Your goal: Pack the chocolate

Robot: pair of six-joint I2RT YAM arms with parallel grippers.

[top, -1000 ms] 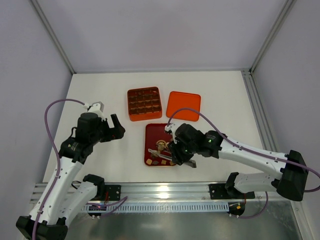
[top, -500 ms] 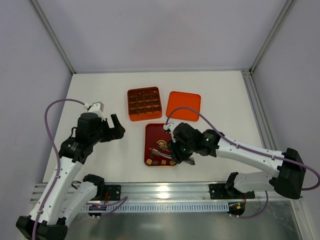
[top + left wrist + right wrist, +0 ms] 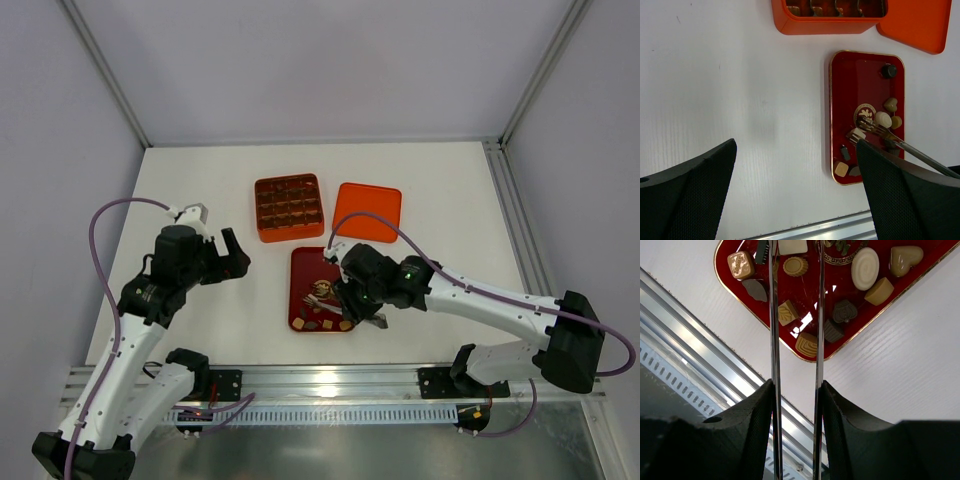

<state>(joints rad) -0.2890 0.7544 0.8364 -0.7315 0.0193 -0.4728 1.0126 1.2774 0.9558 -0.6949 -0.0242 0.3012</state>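
Chocolate pieces [image 3: 865, 268] are lying loose in the dark red tray [image 3: 310, 262], which is resting on the white table [image 3: 430, 180] just on the near side of the orange box [image 3: 289, 207] and the orange lid [image 3: 367, 211]. The tray's long axis is running from the arms' side toward the box. The left gripper [image 3: 795, 150] is hanging over bare table to the left of the tray, its jaws standing wide with nothing between them. The right gripper [image 3: 795, 387] is hovering over the tray's near right part, its fingers clamping a pair of metal tweezers [image 3: 890, 137]. The tweezers' long blades are pointing away from the wrist toward the tray's middle, and their tips are sitting at a cream square piece [image 3: 856, 134]; whether they are pinching it cannot be told. Most of the pieces are crowding the tray's near half and right side, while one dark round piece [image 3: 888, 71] is sitting alone in the far right corner. Each is looking tiny against the tray: tan squares with embossed tops, a fluted tan round, a white round one, a cream heart [image 3: 905, 259] and a few dark brown lumps. Nearly all are about as wide as long, so they are showing no clear long axis, and the squares are lying turned at differing angles
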